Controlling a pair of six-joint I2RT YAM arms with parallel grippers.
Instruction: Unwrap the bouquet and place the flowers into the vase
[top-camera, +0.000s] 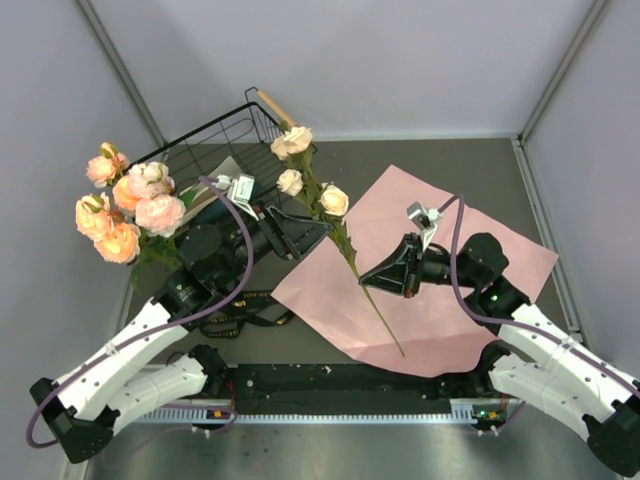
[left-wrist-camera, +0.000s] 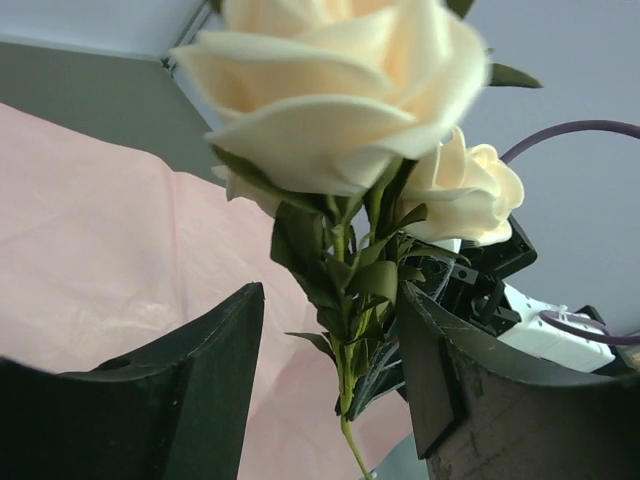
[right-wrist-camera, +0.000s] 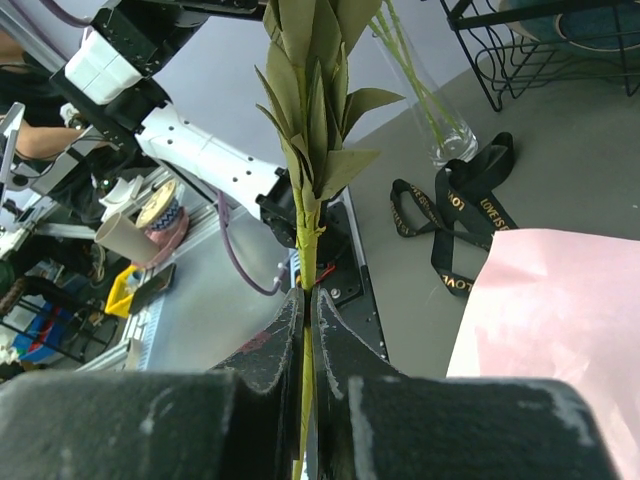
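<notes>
In the top view, my right gripper (top-camera: 366, 280) is pinched on the lower stem of the cream rose sprig (top-camera: 334, 200), which slants up over the pink paper (top-camera: 460, 270). My left gripper (top-camera: 320, 228) brackets the same stem higher up. The other roses (top-camera: 125, 210) stand at the left beside the wire basket (top-camera: 215, 140); the vase beneath them is hidden here.

In the left wrist view, my fingers (left-wrist-camera: 200, 380) stand partly open on either side of the leafy stem, holding nothing.

In the right wrist view, my fingers (right-wrist-camera: 260, 370) are clamped shut on the stem. Beyond them stands the vase (right-wrist-camera: 445, 135) with stems in it, and the black ribbon (right-wrist-camera: 450, 235) lies beside it.

If my left jaws catch leaves instead of stem, I judge the sprig may twist or slip. If my right lets go too soon, it would drop onto the paper.
</notes>
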